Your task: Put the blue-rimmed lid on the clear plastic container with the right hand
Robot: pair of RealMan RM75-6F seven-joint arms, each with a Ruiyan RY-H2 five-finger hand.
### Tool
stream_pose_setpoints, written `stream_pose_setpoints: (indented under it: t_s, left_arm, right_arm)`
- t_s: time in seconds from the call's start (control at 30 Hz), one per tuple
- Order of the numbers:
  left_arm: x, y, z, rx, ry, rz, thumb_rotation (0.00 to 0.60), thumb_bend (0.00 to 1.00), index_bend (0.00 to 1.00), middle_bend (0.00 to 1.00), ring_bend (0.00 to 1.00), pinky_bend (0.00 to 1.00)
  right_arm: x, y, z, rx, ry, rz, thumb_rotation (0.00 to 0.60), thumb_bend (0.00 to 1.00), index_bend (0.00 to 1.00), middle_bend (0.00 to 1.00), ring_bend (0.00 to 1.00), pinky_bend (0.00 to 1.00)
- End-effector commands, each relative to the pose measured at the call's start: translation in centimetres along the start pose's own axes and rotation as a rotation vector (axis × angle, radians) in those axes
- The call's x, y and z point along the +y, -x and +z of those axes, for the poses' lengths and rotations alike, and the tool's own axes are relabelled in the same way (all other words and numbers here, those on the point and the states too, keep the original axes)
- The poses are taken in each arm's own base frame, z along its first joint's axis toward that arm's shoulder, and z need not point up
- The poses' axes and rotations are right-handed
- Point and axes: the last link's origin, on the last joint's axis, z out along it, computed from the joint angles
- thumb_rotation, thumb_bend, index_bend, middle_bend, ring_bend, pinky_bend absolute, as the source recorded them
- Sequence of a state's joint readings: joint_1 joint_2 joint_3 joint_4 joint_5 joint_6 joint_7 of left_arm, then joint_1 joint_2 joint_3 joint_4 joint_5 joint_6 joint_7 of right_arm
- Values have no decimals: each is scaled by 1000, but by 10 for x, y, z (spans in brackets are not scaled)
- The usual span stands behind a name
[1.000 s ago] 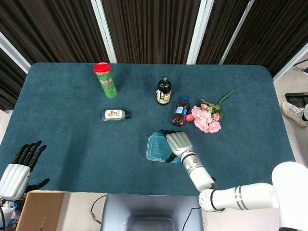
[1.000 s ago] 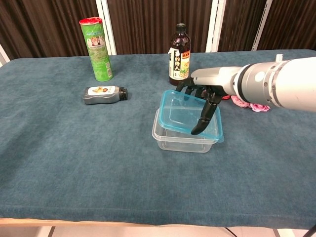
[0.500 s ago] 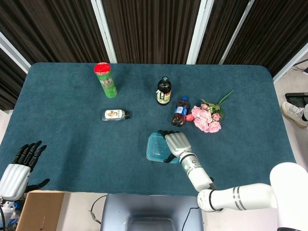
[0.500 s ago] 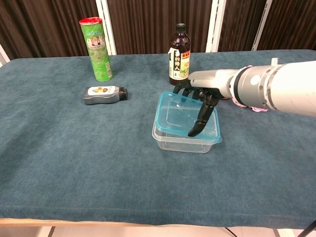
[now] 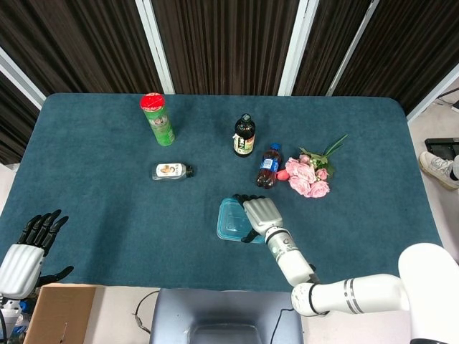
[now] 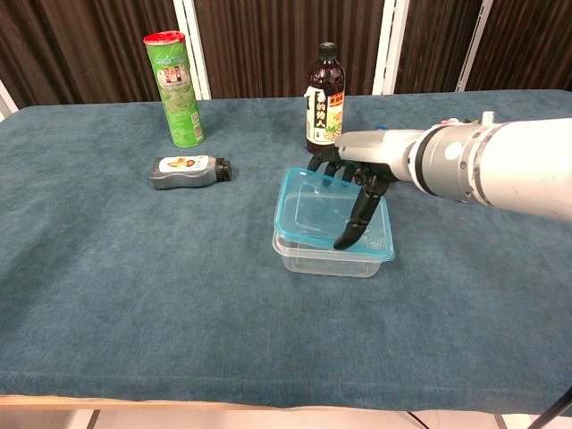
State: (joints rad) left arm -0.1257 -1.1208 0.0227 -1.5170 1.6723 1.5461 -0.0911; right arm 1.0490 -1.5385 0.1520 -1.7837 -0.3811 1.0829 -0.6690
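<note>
half the blue-rimmed lid (image 5: 231,218) hidden under right hand (image 5: 261,214), container (image 6: 323,256) beneath

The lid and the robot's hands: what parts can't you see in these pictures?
- Head view: the right hand covers the right part of the blue-rimmed lid and of the clear plastic container beneath.
- Chest view: whether the lid has snapped onto the container cannot be made out.
- The left hand is out of the chest view.
- Bottle labels: too small.
</note>
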Motion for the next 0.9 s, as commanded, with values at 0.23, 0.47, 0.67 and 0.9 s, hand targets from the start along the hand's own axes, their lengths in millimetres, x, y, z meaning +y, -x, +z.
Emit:
stream_pose_setpoints:
  t_s: [0.23, 0.47, 0.67, 0.9]
  left_arm:
    - [0, 0, 0, 2, -1, -1, 600, 440, 0, 0, 0, 87]
    - [0, -1, 0, 2, 0, -3, 600, 439, 0, 0, 0, 87]
    - [-1, -1, 0, 4, -1, -6, 600, 439, 0, 0, 0, 87]
    - [-1, -1, -1, 4, -1, -8, 600, 439, 0, 0, 0, 87]
  right_arm:
    - [-1, 4, 2, -1, 4, -7, 600, 320, 884, 677, 610, 552]
    - [-2, 7, 4, -3, 6, -14, 600, 320, 884, 677, 610, 552]
    - [-4, 11, 6, -12, 14, -26, 600, 320, 880, 677, 606, 552]
    - [-5, 12, 6, -13, 19, -29, 600, 320, 874, 677, 600, 551]
